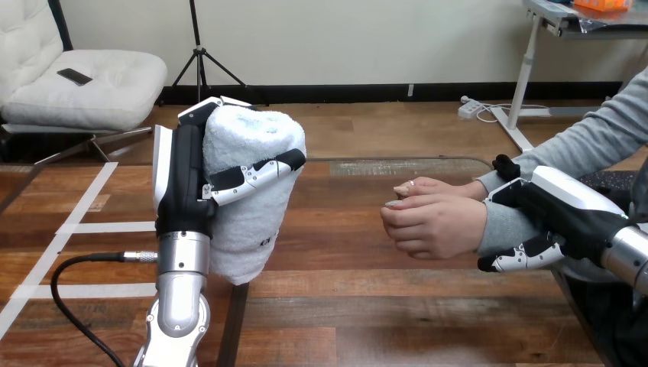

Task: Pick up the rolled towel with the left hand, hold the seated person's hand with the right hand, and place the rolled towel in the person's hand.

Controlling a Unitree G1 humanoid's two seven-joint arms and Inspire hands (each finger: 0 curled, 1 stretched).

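My left hand (pixel 183 180) is raised at the left, its fingers and thumb curled round a white rolled towel (pixel 252 176) that stands upright in its grip, lifted off the table. At the right the person's hand (pixel 432 222) hovers above the table, fingers loosely curled, palm turned away from me. My right hand (pixel 565 210) wraps the person's wrist (pixel 500 222) in its grey sleeve: fingers show over the top and the thumb curls beneath. A wide gap separates the towel from the person's hand.
The wooden table (pixel 344 306) stretches below both arms, with a dark edge line running across behind the person's hand. A black cable loops by my left forearm at the lower left.
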